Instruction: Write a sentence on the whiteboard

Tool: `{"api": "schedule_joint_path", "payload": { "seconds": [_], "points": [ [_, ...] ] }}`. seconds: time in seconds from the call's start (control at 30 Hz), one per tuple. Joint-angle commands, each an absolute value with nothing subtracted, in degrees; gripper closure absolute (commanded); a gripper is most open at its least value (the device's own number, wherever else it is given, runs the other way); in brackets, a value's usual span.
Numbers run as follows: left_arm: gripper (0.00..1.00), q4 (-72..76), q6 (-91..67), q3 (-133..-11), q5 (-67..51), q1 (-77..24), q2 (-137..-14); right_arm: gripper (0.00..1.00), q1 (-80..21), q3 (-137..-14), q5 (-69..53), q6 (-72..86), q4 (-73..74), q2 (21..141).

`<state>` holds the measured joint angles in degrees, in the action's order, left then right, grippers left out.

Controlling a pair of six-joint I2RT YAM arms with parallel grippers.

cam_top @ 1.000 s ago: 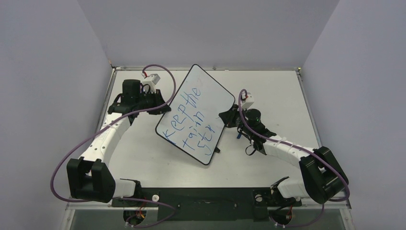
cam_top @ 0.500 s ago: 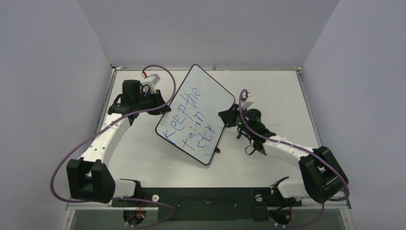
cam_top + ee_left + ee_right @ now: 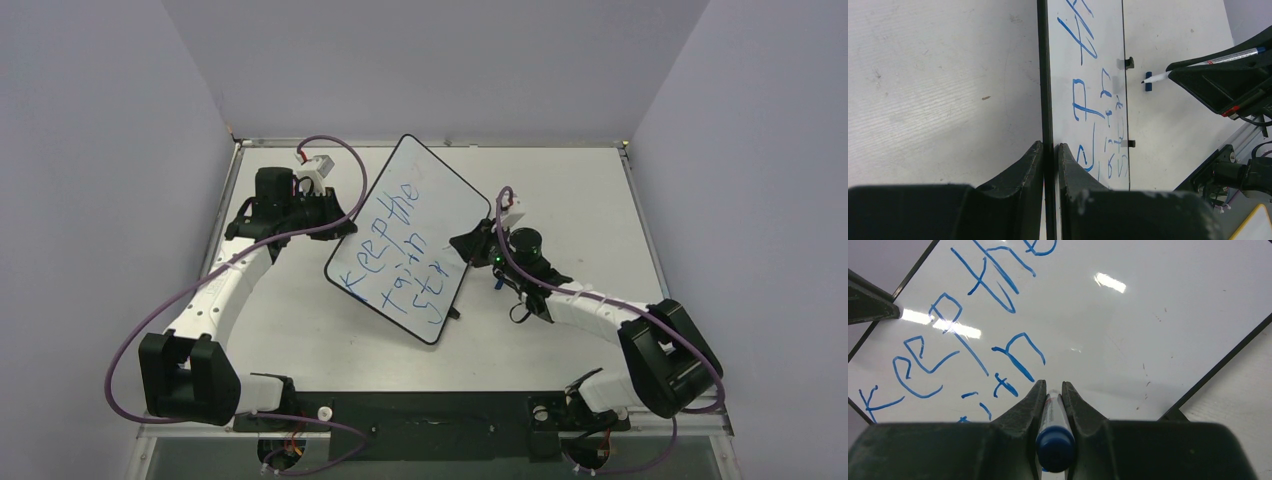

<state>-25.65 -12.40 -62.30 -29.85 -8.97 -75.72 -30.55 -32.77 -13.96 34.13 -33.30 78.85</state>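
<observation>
The whiteboard (image 3: 447, 203) is held slanted above the middle of the table. On it is the sentence (image 3: 398, 252) in blue, reading "Keep the train Str". My left gripper (image 3: 346, 222) is shut on the board's left black rim (image 3: 1044, 75), one finger on each side (image 3: 1049, 146). My right gripper (image 3: 467, 243) sits at the board's right edge, shut on a blue-ended marker pen (image 3: 1054, 430). The pen (image 3: 1208, 62) points at the white surface (image 3: 1128, 325) just past the "n" of the writing (image 3: 973, 335). I cannot tell whether its tip touches the board.
A small blue piece (image 3: 1148, 86) lies on the table just beyond the board's right edge, below my right wrist. Grey walls close in the table on three sides. Both arm bases and a black rail (image 3: 430, 410) run along the near edge.
My right gripper has shifted a little to the left, toward the board's right edge, with the pen. The board, the writing and the left arm have not moved.
</observation>
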Motion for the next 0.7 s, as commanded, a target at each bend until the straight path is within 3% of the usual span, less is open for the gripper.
{"api": "schedule_joint_path", "payload": {
  "seconds": [0.0,0.2,0.67],
  "points": [
    [1.0,-24.9,-10.3,-61.5,-31.9,-10.3,-74.3,1.0,-32.7,-32.2,-15.1,33.7,-34.9,75.1],
    [1.0,-24.8,-10.5,-61.4,-31.9,-10.2,-73.8,1.0,-33.4,-31.9,-8.4,31.9,-28.7,70.8],
    [1.0,-24.7,-10.5,-60.9,-31.5,-10.3,-73.2,1.0,-32.9,-37.7,-8.1,31.8,-29.9,77.7]
  ]
}}
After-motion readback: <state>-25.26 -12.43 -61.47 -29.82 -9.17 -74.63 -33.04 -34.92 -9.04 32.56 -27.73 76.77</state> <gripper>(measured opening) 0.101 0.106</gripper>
